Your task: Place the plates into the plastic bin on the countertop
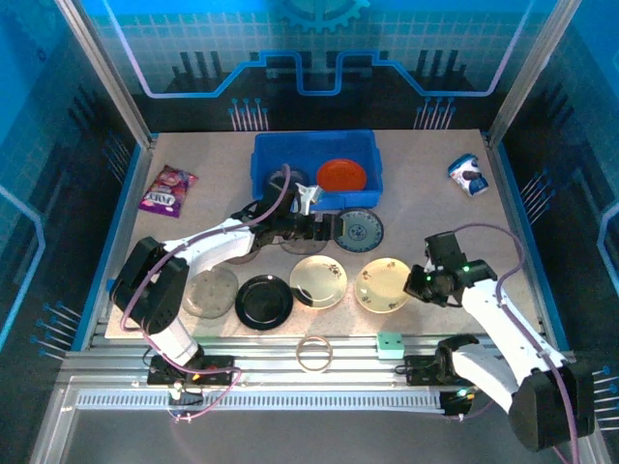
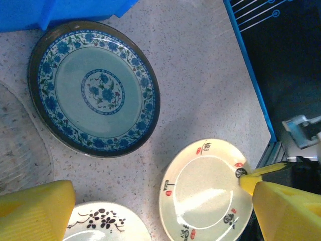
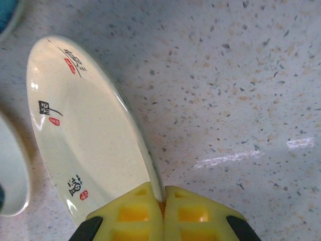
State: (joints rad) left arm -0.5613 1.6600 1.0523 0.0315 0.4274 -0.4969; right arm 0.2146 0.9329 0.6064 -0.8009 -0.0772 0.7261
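Left wrist camera: the frame edge slices the plastic bin [image 2: 65, 12] at the top, a translucent plate [image 2: 20, 150] at the left and a flower-marked cream plate [image 2: 108, 223] at the bottom, where the yellow fingers [image 2: 35, 211] of the left gripper [image 2: 160, 188] are also cropped. Right wrist camera: the right gripper [image 3: 162, 193] covers the near rim of the lettered cream plate [image 3: 85, 135], and a second pale plate [image 3: 10, 170] is cut off at the left. From above, the print on the purple packet [image 1: 167, 188] and the small container [image 1: 470, 175] is too small to read.
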